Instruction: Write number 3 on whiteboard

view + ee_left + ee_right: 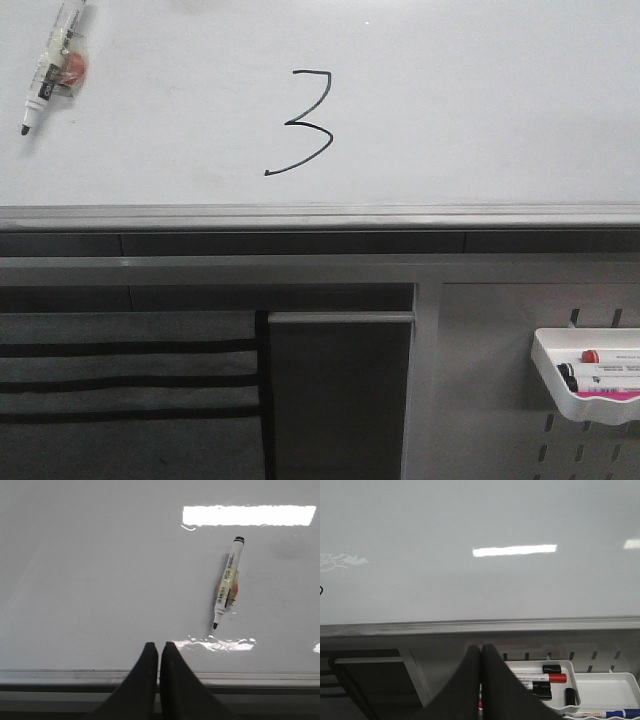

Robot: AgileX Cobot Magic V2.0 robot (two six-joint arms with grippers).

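One marker lies flat on the whiteboard, at the far left in the front view; its long axis is tilted, with the black tip toward the board's lower rail and a little to the left, and the capless body reaching up to the right. A small orange-red piece is attached at the middle of its body. In the left wrist view the same marker lies ahead of the left gripper and off to one side, well apart from it. The two dark fingers of this gripper are pressed together with no gap, holding nothing, and they are over the grey edge rail. One number 3 is drawn in thin black line near the middle of the board, upright, its flat stroke on top and its long tail sweeping down to the lower left. The right gripper is also fully closed and empty, below the board's rail. Just beyond it are white trays side by side on the perforated panel, containing several markers; how many exactly I cannot count.
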